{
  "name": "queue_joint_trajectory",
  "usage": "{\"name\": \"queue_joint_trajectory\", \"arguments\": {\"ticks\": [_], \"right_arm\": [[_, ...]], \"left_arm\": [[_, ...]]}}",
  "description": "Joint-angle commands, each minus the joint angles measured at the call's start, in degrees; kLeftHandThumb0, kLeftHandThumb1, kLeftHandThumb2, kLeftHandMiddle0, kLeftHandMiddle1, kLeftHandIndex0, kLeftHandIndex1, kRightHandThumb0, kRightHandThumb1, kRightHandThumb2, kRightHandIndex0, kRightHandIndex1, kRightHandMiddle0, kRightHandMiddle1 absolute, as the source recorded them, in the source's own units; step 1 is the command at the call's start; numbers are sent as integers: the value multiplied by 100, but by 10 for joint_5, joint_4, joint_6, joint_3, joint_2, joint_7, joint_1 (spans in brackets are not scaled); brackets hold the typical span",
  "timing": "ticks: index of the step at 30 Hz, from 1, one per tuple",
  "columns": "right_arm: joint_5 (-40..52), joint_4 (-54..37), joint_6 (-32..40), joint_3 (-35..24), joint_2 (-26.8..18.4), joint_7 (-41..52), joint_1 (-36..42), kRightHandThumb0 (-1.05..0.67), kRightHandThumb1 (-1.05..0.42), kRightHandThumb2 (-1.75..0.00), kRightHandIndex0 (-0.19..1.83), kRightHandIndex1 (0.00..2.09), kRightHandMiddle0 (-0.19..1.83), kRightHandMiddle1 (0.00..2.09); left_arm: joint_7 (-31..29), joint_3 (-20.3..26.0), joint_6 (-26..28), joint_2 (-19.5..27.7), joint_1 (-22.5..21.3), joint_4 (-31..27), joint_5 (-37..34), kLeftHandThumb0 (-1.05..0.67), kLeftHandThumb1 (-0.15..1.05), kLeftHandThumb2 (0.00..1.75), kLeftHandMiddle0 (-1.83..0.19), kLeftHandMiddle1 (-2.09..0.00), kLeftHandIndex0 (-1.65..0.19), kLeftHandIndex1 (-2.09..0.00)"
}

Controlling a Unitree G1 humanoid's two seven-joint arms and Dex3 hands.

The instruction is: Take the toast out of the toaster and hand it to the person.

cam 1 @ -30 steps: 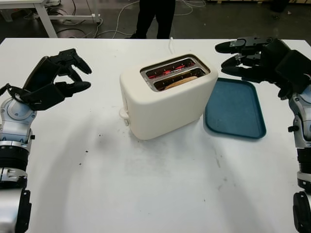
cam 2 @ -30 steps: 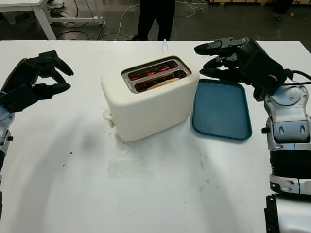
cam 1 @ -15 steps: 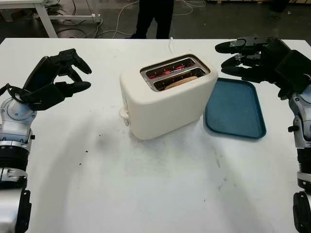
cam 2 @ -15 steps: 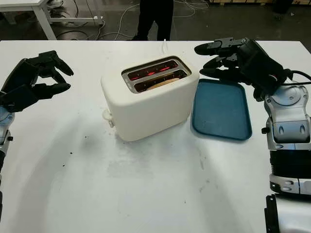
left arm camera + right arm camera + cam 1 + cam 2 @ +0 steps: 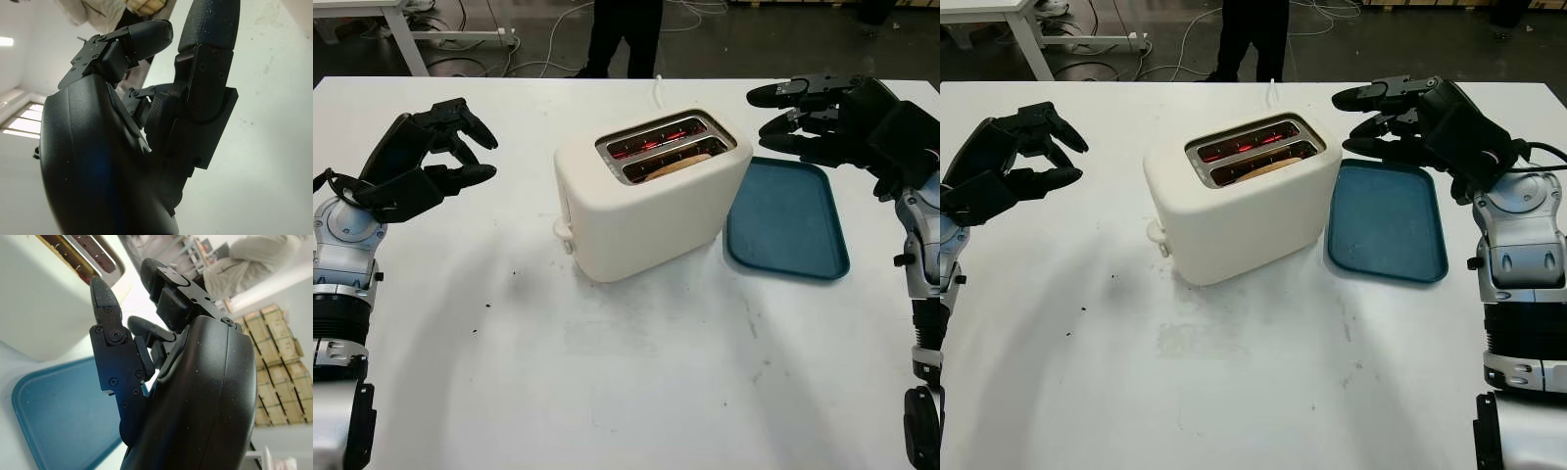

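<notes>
Glowing boxy cream toaster [image 5: 651, 201], toast [image 5: 674, 164] inside.

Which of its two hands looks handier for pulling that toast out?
Probably the right hand: it hovers open close beside the toaster, near the slot holding the toast. The left hand, mostly closed, hangs farther off over bare table.

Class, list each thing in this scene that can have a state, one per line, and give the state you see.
toaster: upright on the table, elements glowing red in both slots.
toast: sitting low in the slot nearer the robot, not taken out.
blue tray: flat on the table beside the toaster, holding nothing.
left hand: mostly closed, raised left of the toaster.
right hand: open, raised above the tray's far edge.
person: standing beyond the table's far side.
</notes>
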Motion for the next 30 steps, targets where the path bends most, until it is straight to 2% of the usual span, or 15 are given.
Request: {"name": "queue_joint_trajectory", "arguments": {"ticks": [1, 30], "right_arm": [[2, -3, -4, 1, 1, -1, -8, -33, -86, 0, 41, 96, 77, 6], [7, -9, 9, -3, 4, -4, -5, -34, -85, 0, 39, 98, 76, 7]], "left_arm": [[1, 0, -4, 2, -6, 1, 1, -105, 92, 27, -62, -136, -45, -135], [2, 1, 1, 2, -1, -4, 1, -105, 92, 26, -63, -136, -45, -135]]}}
